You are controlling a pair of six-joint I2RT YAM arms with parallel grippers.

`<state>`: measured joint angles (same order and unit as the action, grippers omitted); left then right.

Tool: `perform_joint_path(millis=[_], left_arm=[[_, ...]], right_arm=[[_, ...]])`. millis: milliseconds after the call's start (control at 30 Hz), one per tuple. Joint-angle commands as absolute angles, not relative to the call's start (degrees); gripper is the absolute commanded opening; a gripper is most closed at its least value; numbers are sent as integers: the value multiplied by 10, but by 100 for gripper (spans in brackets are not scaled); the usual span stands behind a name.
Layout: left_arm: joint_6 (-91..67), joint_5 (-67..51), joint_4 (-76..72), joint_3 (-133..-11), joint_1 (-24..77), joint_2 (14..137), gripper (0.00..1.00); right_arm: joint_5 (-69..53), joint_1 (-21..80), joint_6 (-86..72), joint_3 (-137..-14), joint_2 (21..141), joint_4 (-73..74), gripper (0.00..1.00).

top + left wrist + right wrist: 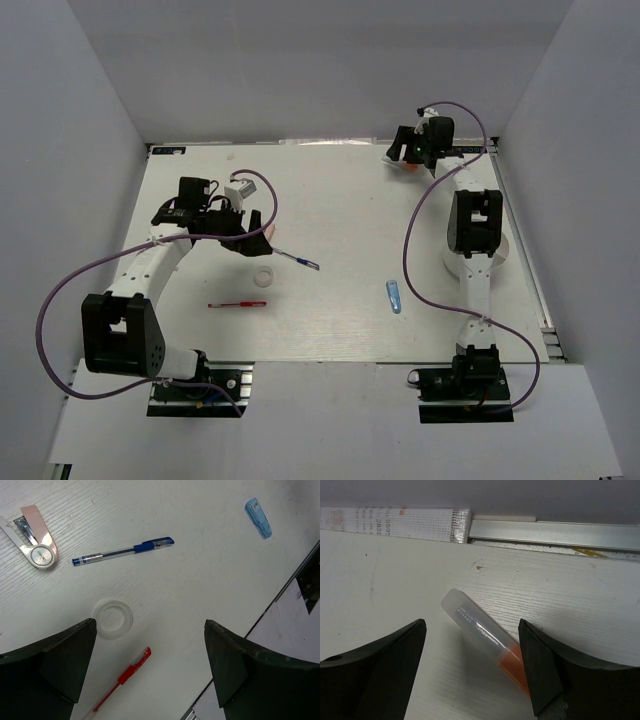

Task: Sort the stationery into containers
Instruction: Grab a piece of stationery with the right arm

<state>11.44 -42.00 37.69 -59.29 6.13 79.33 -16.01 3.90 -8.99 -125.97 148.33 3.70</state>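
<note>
Hovering over the white marker (485,642), the right gripper (471,624) stands wide and empty; the marker lies slantwise between its 2 fingers (380,670), orange cap (515,667) close to 1 finger. The left gripper (150,624), equally wide, is well apart from the marker

top: high, looking down on table (340,210) | wrists: close, downward (left shares blue pen (120,551))

Table (340,210) — red pen (238,303), blue pen (122,552), tape ring (99,620), marker (480,632), blue piece (258,518).
</note>
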Motion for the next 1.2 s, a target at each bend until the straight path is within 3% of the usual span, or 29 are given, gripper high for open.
perform_joint_path(millis=[0, 167, 500, 800, 900, 1167], left_arm=[[113, -430, 374, -590, 60, 792, 98], [113, -426, 376, -592, 60, 792, 98], [109, -424, 370, -589, 60, 786, 98], [110, -405, 371, -584, 60, 783, 98], [110, -410, 373, -587, 60, 790, 98], [128, -467, 365, -586, 60, 773, 95]], right_arm=[[-164, 39, -134, -1289, 1494, 15, 80], [-146, 43, -120, -1281, 1498, 41, 78], [-152, 59, -40, -1278, 1477, 110, 65], [-12, 109, 152, -1254, 1467, 147, 60], [27, 117, 181, -1241, 1463, 143, 52], [-26, 115, 210, -1212, 1445, 188, 27]])
